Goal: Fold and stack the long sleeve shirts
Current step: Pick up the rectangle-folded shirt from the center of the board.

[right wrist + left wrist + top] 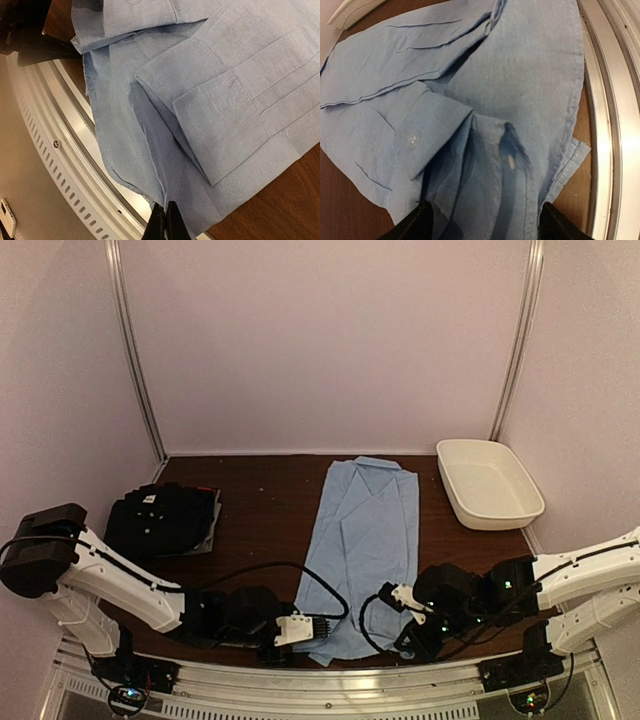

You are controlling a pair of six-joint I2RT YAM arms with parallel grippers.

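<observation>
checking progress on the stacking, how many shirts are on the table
2. The light blue shirt lies lengthwise in the middle; the black shirt sits folded at the left. More could hide underneath.

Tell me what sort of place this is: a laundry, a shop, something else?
Probably a robot test booth, not a laundry: bare pale walls box in one brown table, two robot arms are fixed at its near edge, and a blue shirt lies spread between them.

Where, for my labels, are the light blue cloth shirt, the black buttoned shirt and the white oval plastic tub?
Light blue cloth shirt (365, 540): top view, mid-body.
Black buttoned shirt (160, 520): top view, centre of pile.
White oval plastic tub (505, 521): top view, near wall.
</observation>
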